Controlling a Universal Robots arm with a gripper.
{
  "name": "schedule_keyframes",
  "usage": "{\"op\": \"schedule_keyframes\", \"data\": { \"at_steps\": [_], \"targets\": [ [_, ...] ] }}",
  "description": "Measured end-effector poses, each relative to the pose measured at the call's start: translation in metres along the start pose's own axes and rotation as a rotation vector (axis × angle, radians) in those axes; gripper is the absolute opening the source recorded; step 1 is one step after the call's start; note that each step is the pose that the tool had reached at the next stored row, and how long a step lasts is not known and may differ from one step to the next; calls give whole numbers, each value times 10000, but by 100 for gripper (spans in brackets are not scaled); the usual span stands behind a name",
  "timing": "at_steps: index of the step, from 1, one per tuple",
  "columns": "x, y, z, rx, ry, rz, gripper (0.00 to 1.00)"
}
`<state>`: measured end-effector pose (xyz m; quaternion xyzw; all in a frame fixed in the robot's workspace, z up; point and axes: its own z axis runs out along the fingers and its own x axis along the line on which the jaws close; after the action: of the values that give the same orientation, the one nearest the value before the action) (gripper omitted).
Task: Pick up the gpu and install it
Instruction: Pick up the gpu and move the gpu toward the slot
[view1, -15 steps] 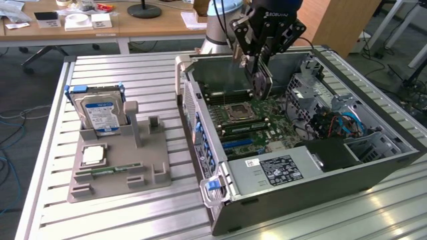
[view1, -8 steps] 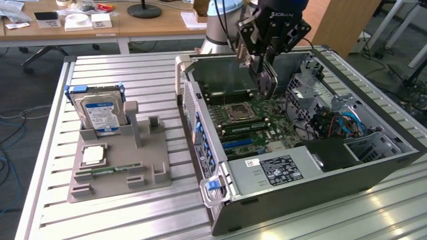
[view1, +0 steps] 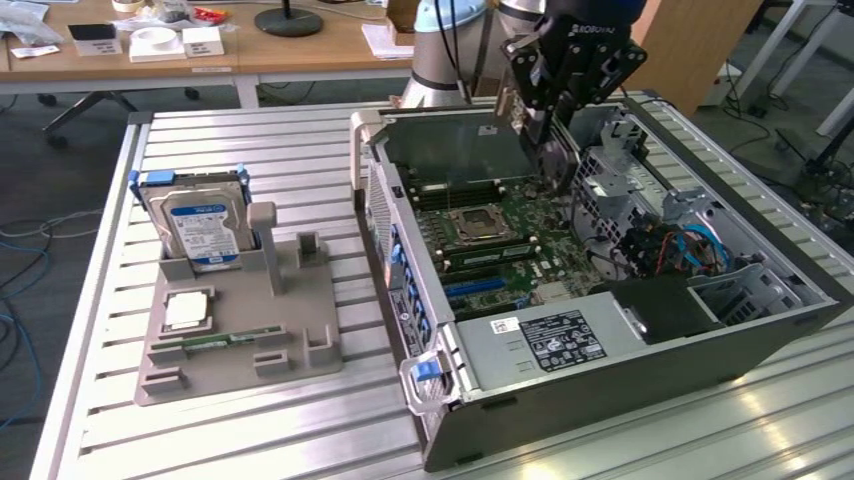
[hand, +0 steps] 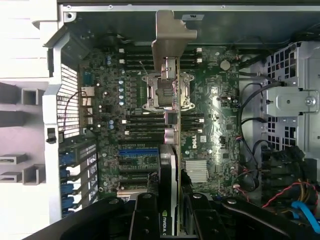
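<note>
End effector (view1: 538, 128) clamped on gpu (hand: 171, 150), edge-on above motherboard (hand: 210, 100) inside case (view1: 627, 360). Best: keep gpu upright, line edge with slot (hand: 137, 151), lower straight, no twist.

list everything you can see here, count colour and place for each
computer case: 1, grey, open on the table, exterior view's right
motherboard: 1, green, inside the computer case
gpu: 1, black with silver bracket, edge-on above the motherboard
holder: 1, grey, exterior view's left of the computer case
hard drive: 1, silver with blue-white label, upright in the holder
memory stick: 1, green, lying in the holder
square chip: 1, silver, flat on the holder
table: 1, silver slatted, under everything
claw: 1, black, shut on the gpu
</note>
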<state>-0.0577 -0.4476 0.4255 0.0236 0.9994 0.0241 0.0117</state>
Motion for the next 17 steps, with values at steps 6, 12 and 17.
{"op": "schedule_keyframes", "data": {
  "at_steps": [6,12,17],
  "targets": [
    [-201,9,5,1,4,0,27],
    [-314,15,8,0,4,0,27],
    [-314,15,8,0,4,1,27]
  ]
}}
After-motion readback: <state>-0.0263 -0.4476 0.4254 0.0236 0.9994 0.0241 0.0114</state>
